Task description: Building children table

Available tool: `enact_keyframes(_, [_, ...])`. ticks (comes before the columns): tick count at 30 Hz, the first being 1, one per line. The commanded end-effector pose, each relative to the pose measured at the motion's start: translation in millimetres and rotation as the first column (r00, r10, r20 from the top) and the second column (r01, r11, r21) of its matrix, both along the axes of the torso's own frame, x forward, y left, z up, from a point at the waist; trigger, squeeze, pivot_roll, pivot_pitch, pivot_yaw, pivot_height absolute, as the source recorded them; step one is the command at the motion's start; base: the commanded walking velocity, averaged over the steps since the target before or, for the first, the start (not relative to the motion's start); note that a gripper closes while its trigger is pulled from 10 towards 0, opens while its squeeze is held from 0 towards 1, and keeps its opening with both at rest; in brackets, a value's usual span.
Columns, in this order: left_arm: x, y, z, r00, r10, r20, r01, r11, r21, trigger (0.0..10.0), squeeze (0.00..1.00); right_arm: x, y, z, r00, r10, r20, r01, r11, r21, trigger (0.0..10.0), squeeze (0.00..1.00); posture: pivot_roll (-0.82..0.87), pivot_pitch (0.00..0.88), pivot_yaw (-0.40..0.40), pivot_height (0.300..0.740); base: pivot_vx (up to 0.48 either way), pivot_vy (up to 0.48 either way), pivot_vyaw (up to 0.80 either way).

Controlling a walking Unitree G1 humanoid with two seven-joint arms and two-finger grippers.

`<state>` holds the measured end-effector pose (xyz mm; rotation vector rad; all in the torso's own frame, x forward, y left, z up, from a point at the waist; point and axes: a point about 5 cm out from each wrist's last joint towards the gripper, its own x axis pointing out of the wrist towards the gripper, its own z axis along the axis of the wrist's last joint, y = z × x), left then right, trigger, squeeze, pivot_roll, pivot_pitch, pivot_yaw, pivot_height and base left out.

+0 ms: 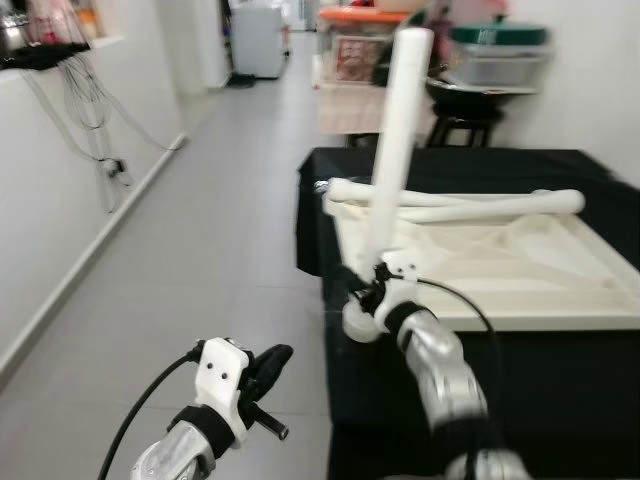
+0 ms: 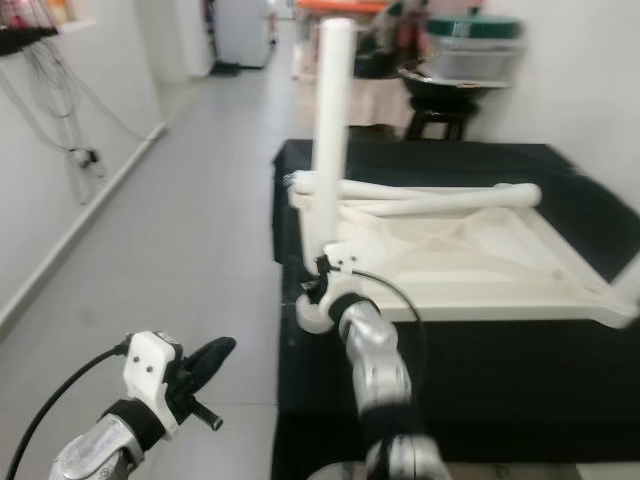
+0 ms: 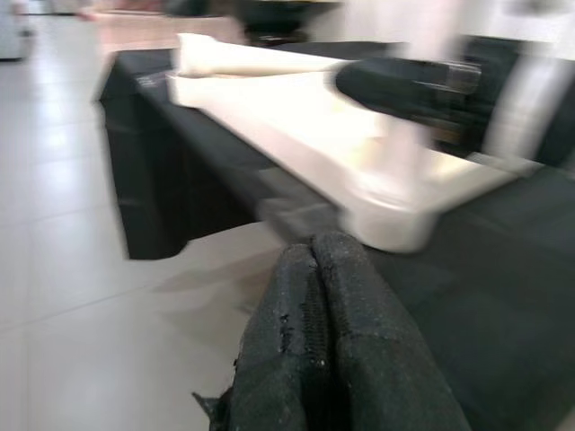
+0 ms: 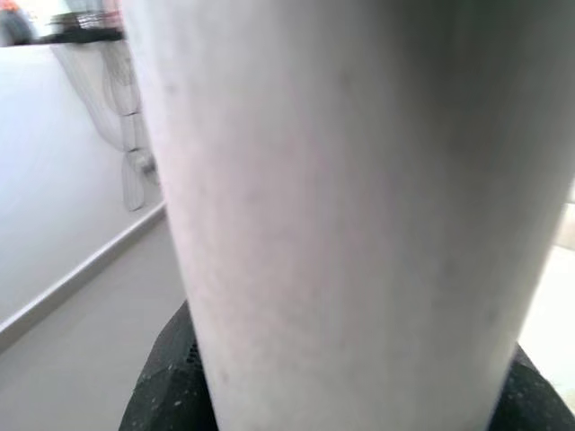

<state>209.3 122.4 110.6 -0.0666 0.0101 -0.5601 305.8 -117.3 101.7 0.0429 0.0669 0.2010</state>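
Grey tiled floor (image 1: 200, 230) (white walls (image 1: 60, 170))

The table leg (image 1: 398, 140) looked like smooth, matt white plastic, as did the tabletop (image 1: 520, 270) lying on the black cloth (image 1: 560, 390), which was soft and dull. Beside the cloth, the floor (image 1: 210, 250) was grey tile with a faint sheen. The left gripper's (image 3: 328, 350) fingers showed rough black padding.

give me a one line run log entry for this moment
stage: fitting leg | right gripper: shut on upright white table leg at near corner of upturned tabletop | left gripper: shut, idle, over floor
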Motion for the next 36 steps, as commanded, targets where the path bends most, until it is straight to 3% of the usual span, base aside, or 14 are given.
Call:
enact_keyframes(1, [3.8,-1.3,0.5,1.0,-0.02,-0.003,0.02,1.0,0.005,10.0,0.0,-15.1,10.5,-41.9,0.975,0.034,-0.218,-0.037,0.999,-0.009,0.0,0.0,0.04,0.0,-0.006,0.74,0.0,0.0,0.0])
enact_keyframes(2, [3.8,-1.3,0.5,1.0,-0.02,-0.003,0.02,1.0,0.005,10.0,0.0,-15.1,10.5,-41.9,0.975,0.034,-0.218,-0.037,0.999,-0.009,0.0,0.0,0.04,0.0,-0.006,0.74,0.0,0.0,0.0])
enact_keyframes(6, [9.3,-0.6,-0.9,1.0,-0.024,-0.001,0.024,1.0,0.011,10.0,0.0,20.4,3.0,-27.0,0.987,-0.032,-0.158,0.024,0.998,-0.054,0.0,0.0,0.06,0.0,-0.027,0.74,0.0,0.0,0.0])
enact_keyframes(7, [11.3,0.0,-1.0,1.0,-0.015,0.003,0.015,1.0,0.011,10.0,0.0,28.9,-1.8,-23.0,0.986,-0.068,-0.152,0.055,0.994,-0.09,4.6,0.0,0.06,0.0,-0.032,0.74,0.0,0.0,0.0])
enact_keyframes(8, [11.3,0.0,-1.0,1.0,-0.015,0.003,0.015,1.0,0.011,10.0,0.0,28.9,-1.8,-23.0,0.986,-0.068,-0.152,0.055,0.994,-0.09,4.6,0.0,0.06,0.0,-0.032,0.74,0.0,0.0,0.0])
enact_keyframes(9, [13.2,0.1,-0.9,1.0,-0.005,0.007,0.005,1.0,0.012,10.0,0.0,32.4,-6.1,-20.1,0.981,-0.116,-0.155,0.098,0.988,-0.12,10.0,0.0,0.06,0.0,-0.038,0.74,0.0,0.0,0.0])
enact_keyframes(10, [14.6,0.2,-0.9,1.0,0.005,0.01,-0.006,1.0,0.018,10.0,0.0,34.4,-9.5,-16.7,0.979,-0.141,-0.149,0.122,0.984,-0.131,10.0,0.0,0.06,0.0,-0.039,0.74,0.0,0.0,0.0])
enact_keyframes(11, [16.5,0.8,-0.8,1.0,0.017,0.014,-0.017,1.0,0.025,10.0,0.0,34.3,-12.2,-11.8,0.977,-0.166,-0.135,0.146,0.979,-0.144,10.0,1.0,0.06,0.0,-0.042,0.74,0.0,0.0,0.0])
enact_keyframes(20, [28.9,12.3,2.7,0.997,0.063,0.048,-0.066,0.996,0.062,10.0,0.0,30.5,-35.3,-0.2,0.977,-0.192,-0.095,0.177,0.973,-0.15,10.0,1.0,0.02,0.0,-0.034,0.74,0.0,0.0,0.0])
enact_keyframes(23, [33.7,20.4,7.8,0.993,0.088,0.075,-0.094,0.992,0.09,10.0,0.0,19.5,-38.4,-5.0,0.987,-0.125,-0.1,0.11,0.984,-0.141,10.0,1.0,0.0,0.0,-0.019,0.74,0.0,0.0,0.0])
enact_keyframes(24, [36.6,26.2,12.4,0.988,0.122,0.095,-0.13,0.988,0.083,10.0,0.0,8.9,-35.6,-8.6,0.994,-0.056,-0.097,0.045,0.993,-0.11,10.0,1.0,0.0,0.0,-0.013,0.74,0.0,0.0,0.0])
enact_keyframes(32, [41.8,36.1,16.9,0.975,0.208,0.081,-0.209,0.978,0.01,10.0,0.0,-10.0,-31.2,-10.3,0.996,0.038,-0.087,-0.044,0.997,-0.058,10.0,1.0,-0.02,0.0,0.002,0.74,0.0,0.0,0.0])
enact_keyframes(35, [43.4,35.5,4.5,0.961,0.274,-0.025,-0.275,0.961,-0.028,10.0,0.0,-33.4,-7.4,2.9,0.963,0.271,-0.008,-0.271,0.962,-0.018,10.0,0.91,-0.04,0.0,0.021,0.74,0.0,0.0,0.0])
enact_keyframes(36, [43.4,35.5,4.5,0.961,0.274,-0.025,-0.275,0.961,-0.028,10.0,0.0,-33.4,-7.4,2.9,0.963,0.271,-0.008,-0.271,0.962,-0.018,10.0,0.91,-0.04,0.0,0.021,0.74,0.0,0.0,0.0])
